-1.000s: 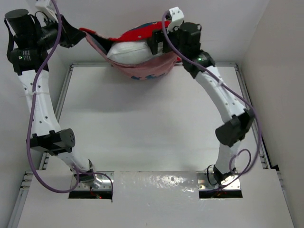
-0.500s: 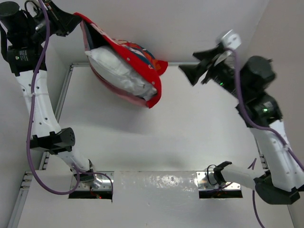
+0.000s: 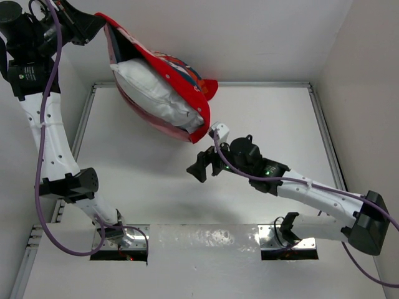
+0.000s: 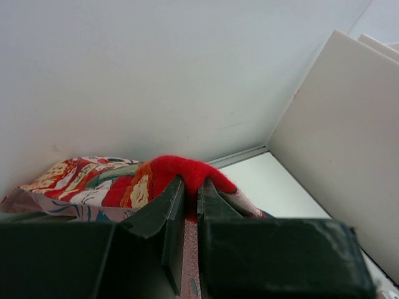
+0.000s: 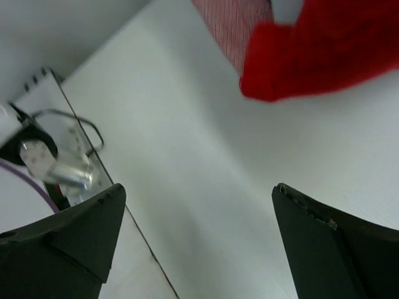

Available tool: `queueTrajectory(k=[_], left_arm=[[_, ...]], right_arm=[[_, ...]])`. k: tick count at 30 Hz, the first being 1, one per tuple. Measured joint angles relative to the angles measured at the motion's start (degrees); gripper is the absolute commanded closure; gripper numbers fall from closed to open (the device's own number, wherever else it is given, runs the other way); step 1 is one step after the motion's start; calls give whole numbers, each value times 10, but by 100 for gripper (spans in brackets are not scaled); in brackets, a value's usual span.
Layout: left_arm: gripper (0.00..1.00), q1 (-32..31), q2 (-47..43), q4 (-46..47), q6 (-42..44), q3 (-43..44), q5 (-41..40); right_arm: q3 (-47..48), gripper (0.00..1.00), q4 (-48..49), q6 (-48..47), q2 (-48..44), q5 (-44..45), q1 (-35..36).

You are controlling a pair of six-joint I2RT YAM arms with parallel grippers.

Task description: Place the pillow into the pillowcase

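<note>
Above white table, left gripper pinches pillowcase corner; pillow hangs inside.

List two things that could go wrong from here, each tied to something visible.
1. The pillowcase hangs only from a corner pinched in the left gripper; that pinch might slip and drop everything.
2. The pillow shows through the open side while the right gripper stands open, away from it; the pillow could slide out.

The pillow lies in the pillowcase, seemingly hung above the table.
</note>
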Motion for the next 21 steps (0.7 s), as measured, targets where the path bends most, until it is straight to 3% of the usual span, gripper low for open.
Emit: queueTrajectory(k=[6, 15, 18, 19, 21], left_arm=[[100, 1, 0, 0, 0, 0, 0], [100, 5, -2, 0, 0, 0, 1], [100, 7, -2, 0, 0, 0, 4], [100, 7, -2, 0, 0, 0, 5], [100, 8, -2, 0, 0, 0, 6]], right_arm=[[-8, 3, 151, 46, 25, 118, 14], [42, 25, 199, 64, 135, 216, 14], [42, 40, 211, 68, 145, 240, 10], [42, 53, 216, 69, 145, 245, 8], [45, 71, 223, 68, 145, 255, 2]])
